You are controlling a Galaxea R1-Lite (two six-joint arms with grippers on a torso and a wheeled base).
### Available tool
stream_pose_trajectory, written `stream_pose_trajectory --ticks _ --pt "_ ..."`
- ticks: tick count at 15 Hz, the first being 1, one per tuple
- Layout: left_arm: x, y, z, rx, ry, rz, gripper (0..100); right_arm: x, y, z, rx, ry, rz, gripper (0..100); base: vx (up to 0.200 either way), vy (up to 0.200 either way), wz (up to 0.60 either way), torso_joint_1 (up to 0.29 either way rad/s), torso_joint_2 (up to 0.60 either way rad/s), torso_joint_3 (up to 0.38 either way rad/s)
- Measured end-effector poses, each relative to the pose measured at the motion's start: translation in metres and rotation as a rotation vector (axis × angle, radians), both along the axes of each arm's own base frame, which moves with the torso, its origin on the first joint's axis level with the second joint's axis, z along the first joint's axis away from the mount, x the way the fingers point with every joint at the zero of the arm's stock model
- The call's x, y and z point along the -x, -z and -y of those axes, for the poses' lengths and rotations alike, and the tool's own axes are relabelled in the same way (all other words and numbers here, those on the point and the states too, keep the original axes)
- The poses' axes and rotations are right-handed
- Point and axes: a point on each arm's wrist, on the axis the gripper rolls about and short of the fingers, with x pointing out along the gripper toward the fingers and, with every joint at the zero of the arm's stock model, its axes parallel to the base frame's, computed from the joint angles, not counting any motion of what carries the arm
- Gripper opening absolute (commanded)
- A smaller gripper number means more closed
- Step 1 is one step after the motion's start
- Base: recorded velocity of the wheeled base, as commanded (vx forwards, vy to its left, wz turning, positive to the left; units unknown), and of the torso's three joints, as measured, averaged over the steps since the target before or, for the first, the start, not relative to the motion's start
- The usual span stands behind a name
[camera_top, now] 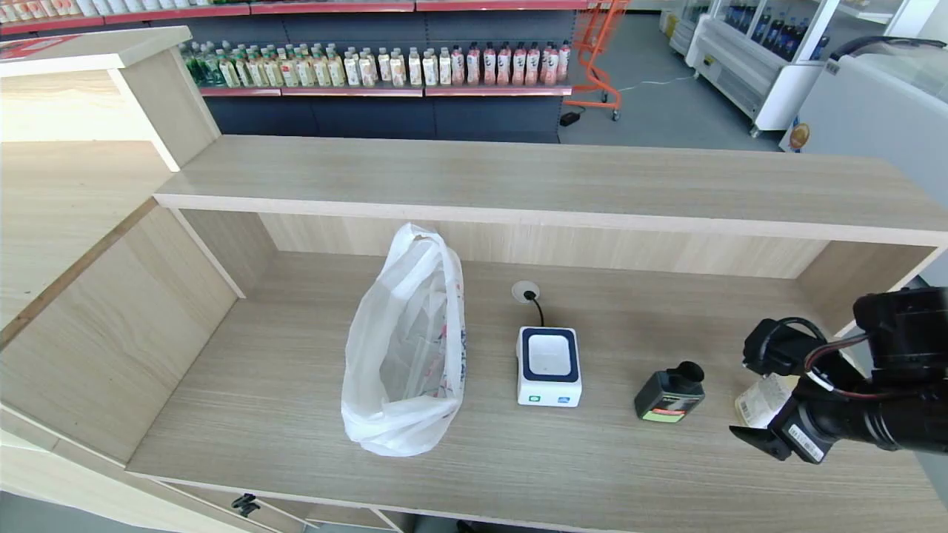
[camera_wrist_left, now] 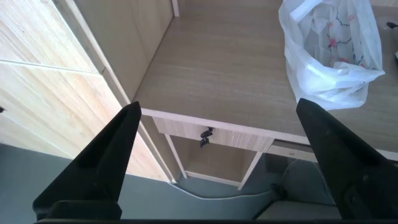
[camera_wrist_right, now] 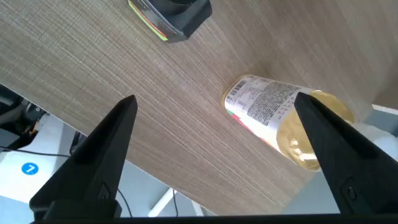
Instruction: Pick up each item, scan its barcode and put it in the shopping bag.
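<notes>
The left end effector [camera_wrist_left: 219, 107] hangs far to the left of the barcode scanner [camera_top: 548, 366], out past the front edge of the bench [camera_top: 259, 414]. Its two fingers are spread wide and hold nothing. The white plastic shopping bag [camera_top: 406, 348] lies just to the left of the scanner with its mouth open; I cannot tell whether something is already inside. To the right of the scanner, a little apart, stands a small dark bottle [camera_top: 669, 396] with a black cap. Further to the right of the scanner, a clear bottle [camera_wrist_right: 267, 112] with yellowish liquid lies on its side, its barcode label turned upward. The right end effector [camera_wrist_right: 214, 106] is above this bottle with fingers spread, and I see no contact.

I judge that the step in hand is picking up the dark bottle. Both bottles are on the bench, so most of the task remains. The next move calls for moving the right end effector left and down so that the fingers close on the standing dark bottle. Then the bottle must go left to the scanner with the barcode facing the window.

The count: one shopping bag, one scanner, two bottles (one dark, one clear), two end effectors
</notes>
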Motion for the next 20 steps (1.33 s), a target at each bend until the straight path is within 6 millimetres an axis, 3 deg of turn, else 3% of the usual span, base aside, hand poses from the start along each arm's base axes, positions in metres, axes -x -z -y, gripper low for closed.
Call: stream_pose_trajectory --ticks 8,12,13,20 --pt "0.0 0.0 0.0 0.0 0.0 0.0 100 -0.047 0.056 -0.021 -0.054 -0.114 -0.021 100 0.0 0.0 0.0 0.0 0.0 0.0" --pt "0.0 0.0 0.0 0.0 0.0 0.0 100 -0.067 0.07 -0.029 -0.112 -0.173 -0.035 100 0.0 0.0 0.0 0.0 0.0 0.0" --pt "0.0 0.0 0.0 0.0 0.0 0.0 100 -0.071 0.071 -0.031 -0.128 -0.168 -0.028 0 0.0 0.0 0.0 0.0 0.0 0.0" --pt "0.0 0.0 0.0 0.0 0.0 0.0 100 -0.087 0.077 -0.05 -0.181 -0.183 0.033 0 0.0 0.0 0.0 0.0 0.0 0.0"
